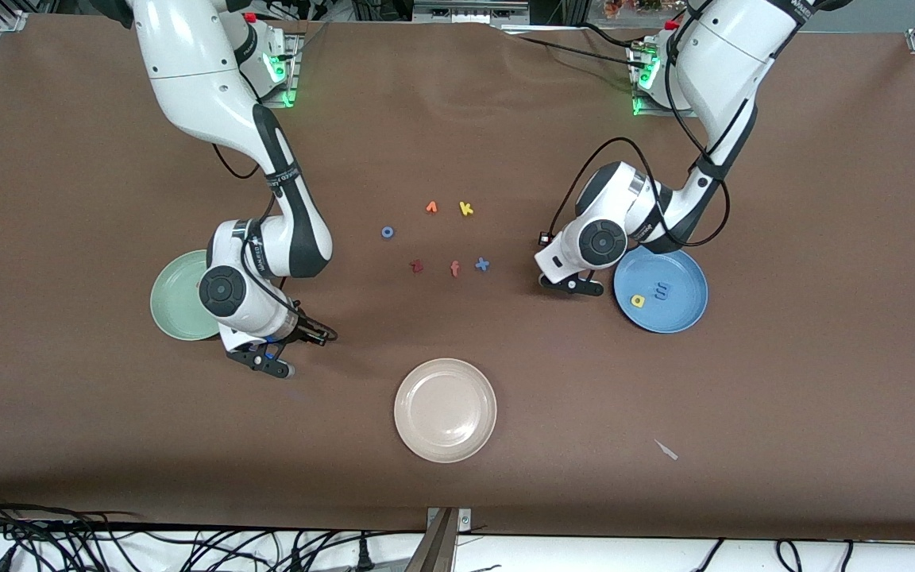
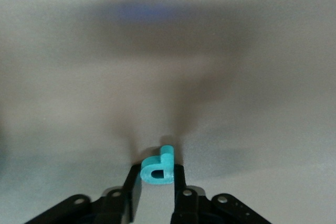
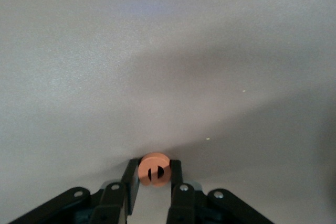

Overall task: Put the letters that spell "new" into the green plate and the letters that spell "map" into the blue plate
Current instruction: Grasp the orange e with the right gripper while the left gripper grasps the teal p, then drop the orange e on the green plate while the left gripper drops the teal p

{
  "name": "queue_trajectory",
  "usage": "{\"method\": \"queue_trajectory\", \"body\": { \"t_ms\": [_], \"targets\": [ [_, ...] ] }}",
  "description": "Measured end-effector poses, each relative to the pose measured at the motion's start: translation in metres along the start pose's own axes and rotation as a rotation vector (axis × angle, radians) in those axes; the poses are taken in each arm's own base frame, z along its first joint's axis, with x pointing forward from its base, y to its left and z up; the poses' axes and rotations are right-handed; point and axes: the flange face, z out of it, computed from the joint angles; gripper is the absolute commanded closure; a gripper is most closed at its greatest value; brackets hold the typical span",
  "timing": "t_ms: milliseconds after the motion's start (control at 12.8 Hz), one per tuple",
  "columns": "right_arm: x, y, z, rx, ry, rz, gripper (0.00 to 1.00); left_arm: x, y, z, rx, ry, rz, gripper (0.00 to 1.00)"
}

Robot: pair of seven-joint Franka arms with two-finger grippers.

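The teal p (image 2: 157,167) is pinched in the left hand (image 2: 156,182), the fingers pressed in on its rounded bowl while the stem sticks out past the tips. The orange e (image 3: 153,169) sits the same way in the right hand (image 3: 153,179), squeezed from both sides across its round body.

Both letters look like thick, hard plastic, so I judge them nearly weightless, rigid and not easily crushed. A light pinch across the widest solid part should do. A hard squeeze could buckle them or make them stick to a pad on release.

In the front view the left hand (image 1: 573,284) is low over the tabletop (image 1: 783,413), just beside the blue plate (image 1: 684,318) at its 9 o'clock. The yellow a (image 1: 638,301) and the blue m (image 1: 661,292) already lie in that plate, so the p has only a short trip.

The right hand (image 1: 267,361) is low at about 4 o'clock of the green plate (image 1: 171,306). That arm covers part of the plate, and I cannot tell what lies in it.

Six spare letters (image 1: 455,268) are scattered at mid-tabletop. A beige plate (image 1: 445,410) stands at their 6 o'clock.
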Motion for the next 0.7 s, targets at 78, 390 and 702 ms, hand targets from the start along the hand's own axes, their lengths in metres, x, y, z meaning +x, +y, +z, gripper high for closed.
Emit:
{"method": "queue_trajectory", "body": {
  "t_ms": [78, 390, 702],
  "targets": [
    [0.001, -0.003, -0.003, 0.003, 0.001, -0.003, 1.0, 0.0, -0.001, 0.0, 0.0, 0.0, -0.001, 1.0],
    [0.006, -0.008, -0.026, -0.016, -0.056, -0.04, 1.0, -0.002, -0.01, -0.028, 0.02, -0.046, -0.014, 1.0],
    [0.024, 0.044, -0.063, -0.058, -0.117, -0.128, 1.0, -0.001, -0.07, -0.104, 0.059, -0.038, -0.036, 0.98]
  ]
}}
